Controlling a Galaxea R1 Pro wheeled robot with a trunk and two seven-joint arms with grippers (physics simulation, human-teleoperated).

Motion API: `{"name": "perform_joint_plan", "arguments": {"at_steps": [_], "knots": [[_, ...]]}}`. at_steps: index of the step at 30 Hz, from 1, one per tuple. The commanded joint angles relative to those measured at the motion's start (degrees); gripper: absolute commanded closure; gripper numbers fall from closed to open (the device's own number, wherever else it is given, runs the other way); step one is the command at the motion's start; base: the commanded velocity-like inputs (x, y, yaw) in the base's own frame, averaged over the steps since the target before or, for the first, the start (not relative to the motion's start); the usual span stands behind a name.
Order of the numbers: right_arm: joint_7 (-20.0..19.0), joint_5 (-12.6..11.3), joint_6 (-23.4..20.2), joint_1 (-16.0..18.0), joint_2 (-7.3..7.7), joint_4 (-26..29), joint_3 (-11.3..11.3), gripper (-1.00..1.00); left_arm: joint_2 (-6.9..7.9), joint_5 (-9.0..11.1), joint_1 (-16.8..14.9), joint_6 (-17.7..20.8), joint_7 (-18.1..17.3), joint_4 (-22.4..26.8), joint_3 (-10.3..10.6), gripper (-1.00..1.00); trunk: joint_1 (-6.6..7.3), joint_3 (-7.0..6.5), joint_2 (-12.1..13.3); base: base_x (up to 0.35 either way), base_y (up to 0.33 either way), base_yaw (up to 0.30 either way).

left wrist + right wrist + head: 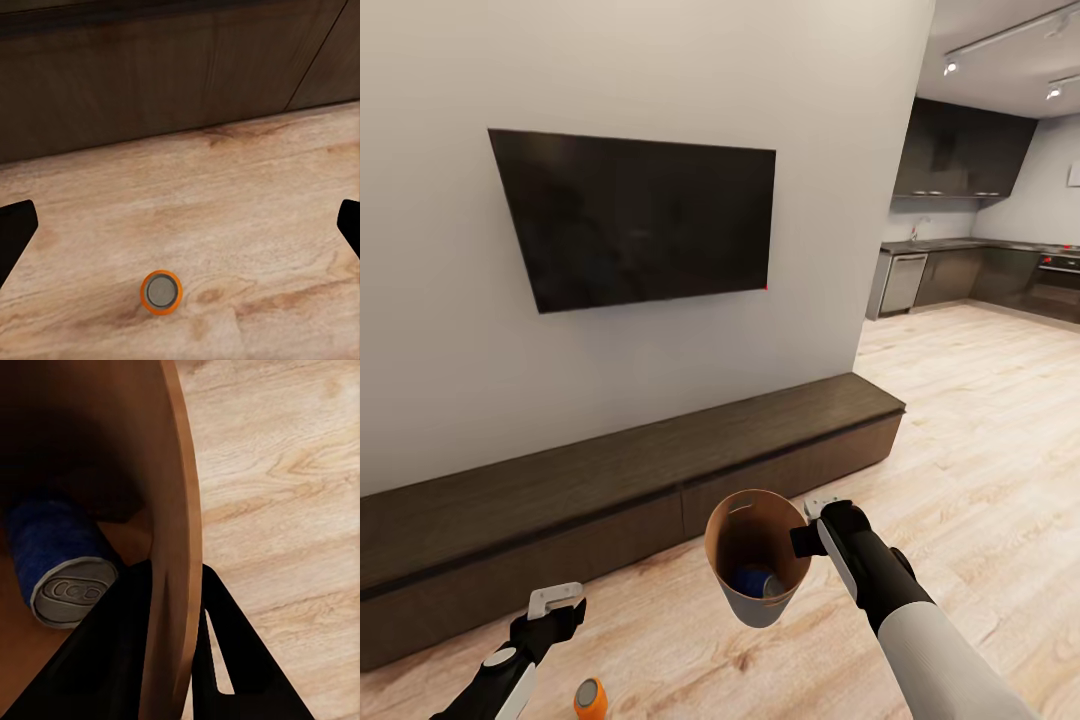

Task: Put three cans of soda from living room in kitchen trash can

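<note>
My right gripper [812,527] is shut on the rim of the tash can [752,545], a tapered bucket that is grey outside and orange-brown inside, held tilted above the floor. In the right wrist view one finger [112,660] sits inside the wall and the other outside. A dark blue can of soda [60,561] lies on its side in the bucket's bottom [754,580]. An orange can of soda [590,698] stands upright on the plank floor just right of my left gripper [557,598]. The left gripper [180,225] is open above the floor, with the orange can [161,292] below it.
A long low dark-wood cabinet [660,480] runs along the wall right ahead, under a wall-mounted black TV [640,220]. Pale plank floor [980,420] opens to the right toward the kitchen with dark cabinets and counter [960,260].
</note>
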State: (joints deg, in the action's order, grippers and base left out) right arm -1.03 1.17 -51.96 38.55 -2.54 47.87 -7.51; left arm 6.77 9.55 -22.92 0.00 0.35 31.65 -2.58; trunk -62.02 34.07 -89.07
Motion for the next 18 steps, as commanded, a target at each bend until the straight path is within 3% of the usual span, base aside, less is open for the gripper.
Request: {"name": "perform_joint_plan", "arguments": {"at_steps": [1, 18], "knots": [[-0.21, -0.82, 0.01, 0.03, -0.01, 0.03, 0.02, 1.00, 0.00, -0.02, -0.01, 0.00, 0.00, 0.00, -0.03, -1.00, -0.22, 0.18, -0.42, 0.000, 0.000, 0.000], [-0.20, -0.76, -0.62, 0.11, 0.62, 0.57, 0.30, 1.00, 0.00, -0.02, 0.00, 0.00, 0.00, 0.00, -0.04, -1.00, -3.96, 3.23, -7.24, 0.000, 0.000, 0.000]]}}
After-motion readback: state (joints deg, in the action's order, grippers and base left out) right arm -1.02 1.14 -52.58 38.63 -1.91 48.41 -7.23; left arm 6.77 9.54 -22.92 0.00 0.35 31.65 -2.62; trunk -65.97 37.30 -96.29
